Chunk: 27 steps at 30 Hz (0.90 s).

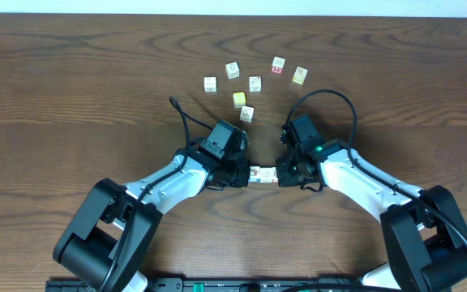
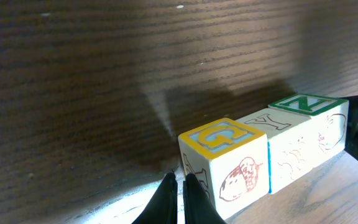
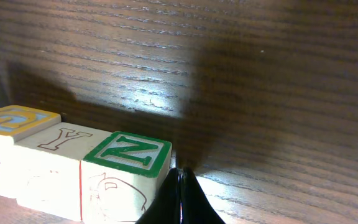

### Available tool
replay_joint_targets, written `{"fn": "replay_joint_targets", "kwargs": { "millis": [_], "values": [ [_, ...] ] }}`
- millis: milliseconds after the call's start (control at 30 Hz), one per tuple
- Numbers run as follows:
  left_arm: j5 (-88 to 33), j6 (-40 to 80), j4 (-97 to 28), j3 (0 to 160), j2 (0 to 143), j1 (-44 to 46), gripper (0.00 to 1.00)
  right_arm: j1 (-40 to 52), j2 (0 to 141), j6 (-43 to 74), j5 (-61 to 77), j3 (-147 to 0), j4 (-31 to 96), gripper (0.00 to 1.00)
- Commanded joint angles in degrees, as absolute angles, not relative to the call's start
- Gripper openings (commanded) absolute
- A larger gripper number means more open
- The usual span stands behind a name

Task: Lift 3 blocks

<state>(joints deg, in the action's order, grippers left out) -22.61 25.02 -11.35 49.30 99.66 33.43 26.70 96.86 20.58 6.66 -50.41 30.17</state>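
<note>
Seven loose cubes lie scattered at upper centre of the overhead view. The left pincer and right pincer are both closed, grasping nothing, and press the ends of the row of blocks. The arms partly hide that row from overhead.

Left arm reaches in from 7 o'clock, right arm from 5 o'clock. Left gripper and right gripper face each other near centre, fingers pressed closed.

Pale matt wooden blocks on a dark, grained wood table.
</note>
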Motion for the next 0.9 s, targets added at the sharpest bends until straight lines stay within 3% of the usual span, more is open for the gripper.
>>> {"fn": "replay_joint_targets", "kwargs": {
  "millis": [0,500,867],
  "values": [
    [-23.35,24.23,-11.22,49.23,99.88,33.5,0.07,27.03,96.75,21.74,8.49,-50.46,29.65,0.01],
    [-24.03,24.29,-11.2,49.23,99.88,33.61,0.07,27.05,96.75,20.91,12.45,-50.46,27.73,0.01],
    [-24.08,32.27,-11.2,49.23,99.88,33.61,0.07,27.09,96.75,20.93,12.56,-50.46,27.83,0.01]
  ]
}}
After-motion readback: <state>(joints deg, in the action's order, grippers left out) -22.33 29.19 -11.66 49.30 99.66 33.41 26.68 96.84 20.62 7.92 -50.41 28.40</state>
